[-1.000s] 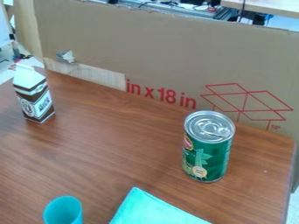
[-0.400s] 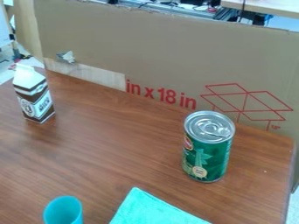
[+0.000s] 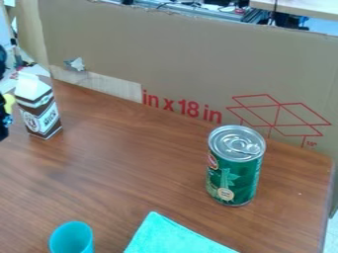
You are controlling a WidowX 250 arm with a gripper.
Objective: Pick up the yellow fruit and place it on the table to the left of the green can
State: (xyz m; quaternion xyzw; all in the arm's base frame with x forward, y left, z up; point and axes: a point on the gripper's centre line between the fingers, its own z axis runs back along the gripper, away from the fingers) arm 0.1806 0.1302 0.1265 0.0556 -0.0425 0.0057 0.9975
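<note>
At the left edge of the camera view, a narrow black part of the gripper (image 3: 3, 121) shows just left of the milk carton (image 3: 38, 111), with a small gap between them. A bit of yellow (image 3: 9, 103) lies against the black part; what it belongs to is unclear. The brown and white carton stands upright near the table's back left. A green can (image 3: 234, 168) with a silver lid stands upright on the right. At the front are a turquoise cup (image 3: 71, 239) on the left and a turquoise cloth (image 3: 172, 237) at the middle.
A tall cardboard panel (image 3: 178, 59) stands along the back of the brown wooden table (image 3: 125, 168), close behind the can. The table's right edge lies a little beyond the can. Cables and equipment are behind the panel.
The black part has come into view at the left edge, beside the carton. The carton, can, cup and cloth have stayed where they were.
</note>
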